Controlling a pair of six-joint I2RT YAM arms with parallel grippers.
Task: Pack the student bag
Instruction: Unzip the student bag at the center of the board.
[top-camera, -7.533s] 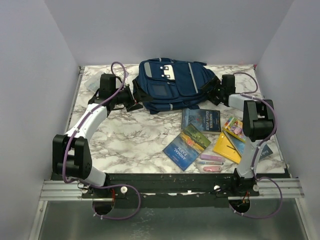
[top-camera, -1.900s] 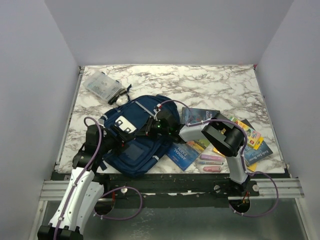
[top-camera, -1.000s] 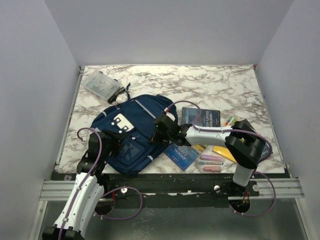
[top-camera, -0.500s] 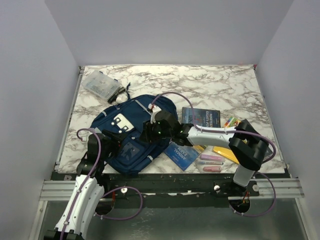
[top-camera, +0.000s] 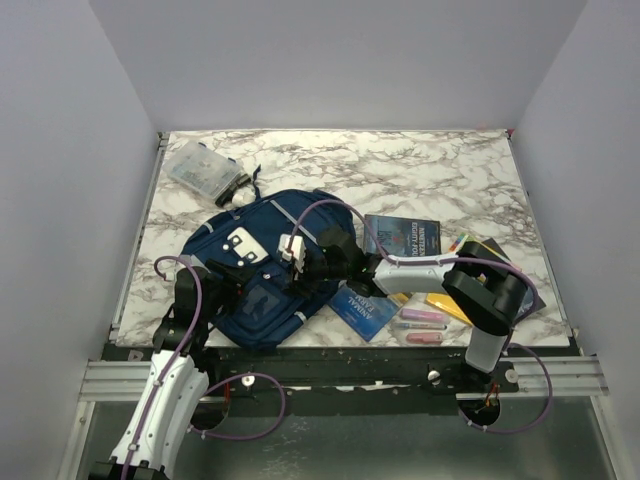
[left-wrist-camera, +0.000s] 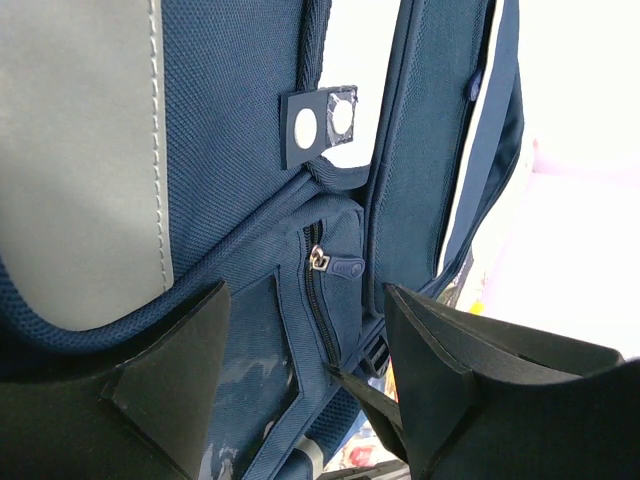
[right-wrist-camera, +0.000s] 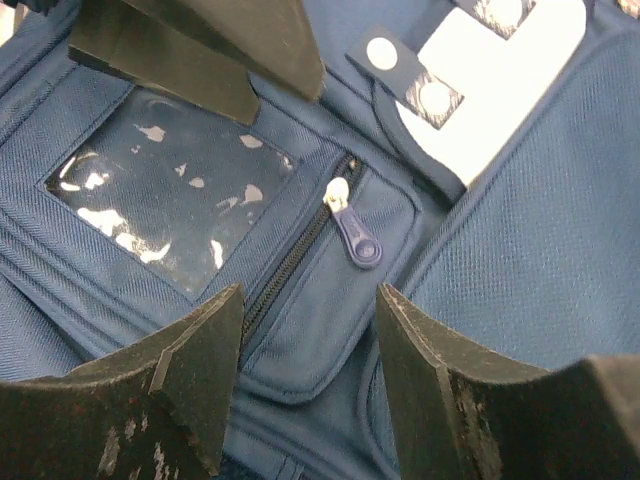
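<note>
The navy-blue student bag (top-camera: 262, 262) lies flat at the near left of the table, front pocket up, white patch (top-camera: 243, 244) showing. My left gripper (top-camera: 226, 277) is open over the bag's near-left part; in the left wrist view (left-wrist-camera: 305, 345) its fingers straddle the front pocket's zipper pull (left-wrist-camera: 340, 266). My right gripper (top-camera: 300, 264) is open over the front pocket from the right; in the right wrist view (right-wrist-camera: 310, 375) its fingers straddle the fabric just below the blue zipper pull (right-wrist-camera: 356, 236) and the clear window (right-wrist-camera: 170, 190). Neither holds anything.
A small clear plastic box (top-camera: 204, 171) lies at the far left. Books (top-camera: 402, 238) (top-camera: 364, 307), a yellow book (top-camera: 452, 306), crayons (top-camera: 462, 243) and pink items (top-camera: 421, 320) lie to the right of the bag, under the right arm.
The bag has come from the far middle of the table to the near left. In the last half second the right gripper turned and shifted slightly toward the near side over the front pocket; the left arm stayed.
</note>
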